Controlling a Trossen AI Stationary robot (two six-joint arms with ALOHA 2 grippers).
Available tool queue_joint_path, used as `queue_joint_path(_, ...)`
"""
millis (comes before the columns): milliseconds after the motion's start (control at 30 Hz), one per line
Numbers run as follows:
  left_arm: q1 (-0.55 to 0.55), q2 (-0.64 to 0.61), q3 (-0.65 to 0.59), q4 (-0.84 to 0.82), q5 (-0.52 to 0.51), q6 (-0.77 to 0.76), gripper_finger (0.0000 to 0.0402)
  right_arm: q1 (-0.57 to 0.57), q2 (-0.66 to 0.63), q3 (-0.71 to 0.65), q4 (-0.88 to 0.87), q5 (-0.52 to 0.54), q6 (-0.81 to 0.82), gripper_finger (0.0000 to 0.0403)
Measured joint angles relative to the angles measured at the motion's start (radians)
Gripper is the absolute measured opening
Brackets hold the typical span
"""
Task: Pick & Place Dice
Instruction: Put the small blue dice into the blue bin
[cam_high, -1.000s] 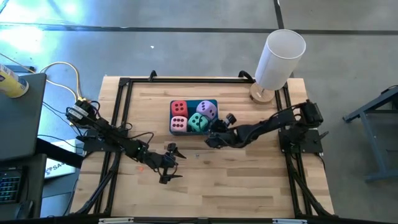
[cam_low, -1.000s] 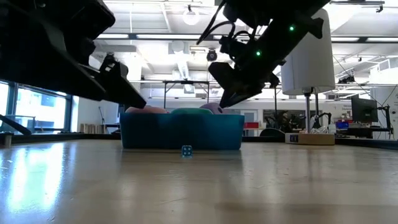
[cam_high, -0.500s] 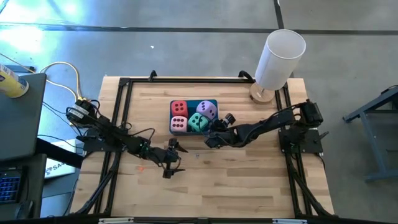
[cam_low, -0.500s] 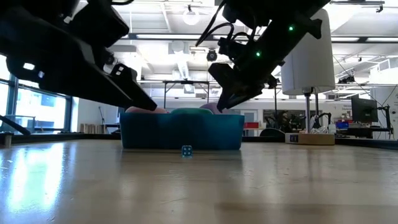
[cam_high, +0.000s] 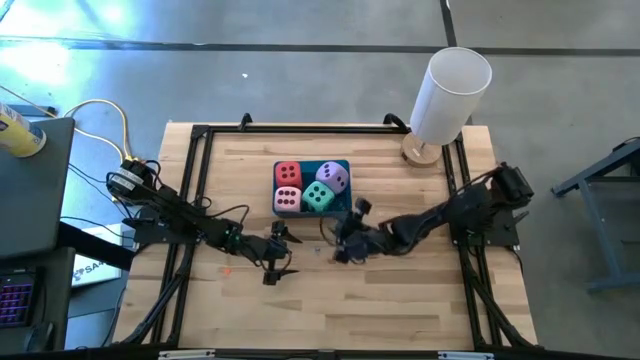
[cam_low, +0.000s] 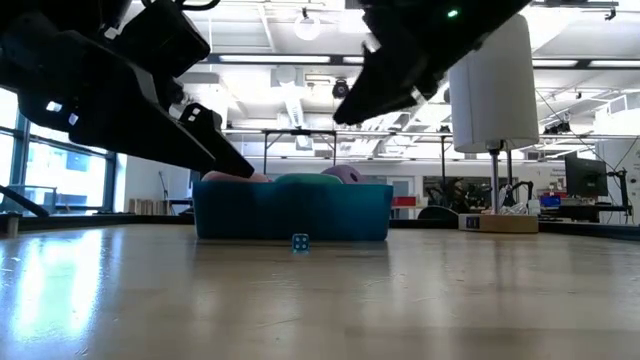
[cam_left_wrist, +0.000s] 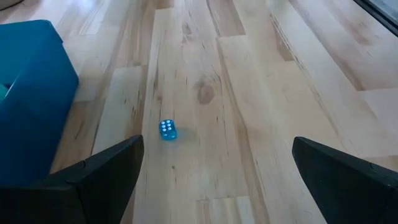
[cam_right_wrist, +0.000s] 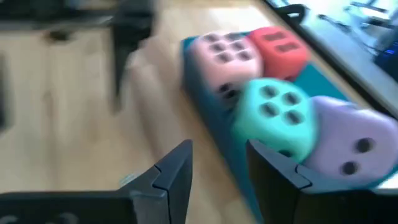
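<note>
Dice, four soft ones, all packed in the blue bin (cam_low: 290, 212) near the middle of the wooden table (cam_high: 400, 300): red (cam_right_wrist: 280, 43) and pink (cam_right_wrist: 221, 53) side by side along one side, teal-green (cam_right_wrist: 273, 118) and purple (cam_right_wrist: 348, 146) along the other. Pressed against one another, tops rising above the bin's rim. Pink with six pips up, teal-green with four, purple with two showing.

Right gripper (cam_right_wrist: 219, 146) over the table just in front of the bin's near right corner, raised well above the rim in the low view. Fingers parted by a narrow gap, nothing between them. Aimed at the bin, with the pink and teal-green dice straight ahead.

Left gripper (cam_left_wrist: 217, 142) low over the table, in front of the bin and off toward its left side. Fingers spread wide, pinching nothing, touching nothing.

Fifth die, tiny and blue (cam_left_wrist: 167, 130), on the bare wood in front of the bin's near wall, close to it but apart. Much smaller than the four in the bin. Ahead of the left gripper's spread fingers, nearer the finger on the bin's side. White pips on its upper face; count not legible.

White cylinder (cam_high: 450, 95) upright on a round wooden base at the table's far right corner, well apart from bin and grippers.
</note>
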Motion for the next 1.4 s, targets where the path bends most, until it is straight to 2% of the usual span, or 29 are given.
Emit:
queue_joint_path(167,0.0,0.0,-0.001,0.026,0.001,-0.008,0.04,0.079,0.003,-0.001,0.002,-0.015,0.026,0.0134)
queue_joint_path(333,-0.009,0.0,-0.001,0.057,0.001,-0.087,0.04,0.125,0.003,-0.001,0.032,-0.009,0.045,0.0126)
queue_joint_path(600,-0.008,0.035,-0.001,0.063,-0.018,-0.057,0.04,0.194,0.003,-0.001,0.108,-0.017,0.039,0.0113)
queue_joint_path(800,-0.001,0.179,-0.001,0.245,-0.036,-0.049,0.04,0.265,0.003,-0.001,0.151,-0.018,0.035,0.0111)
queue_joint_path(1000,0.017,0.327,0.0,0.455,-0.092,0.093,0.04,0.326,0.003,-0.001,0.151,-0.018,0.088,0.0111)
queue_joint_path(1200,0.034,0.412,0.0,0.627,-0.092,0.023,0.04,0.371,0.003,-0.001,0.151,-0.018,0.129,0.0111)
queue_joint_path(1400,0.062,0.439,0.001,0.659,-0.092,-0.003,0.04,0.391,0.003,-0.001,0.151,-0.018,0.139,0.0111)
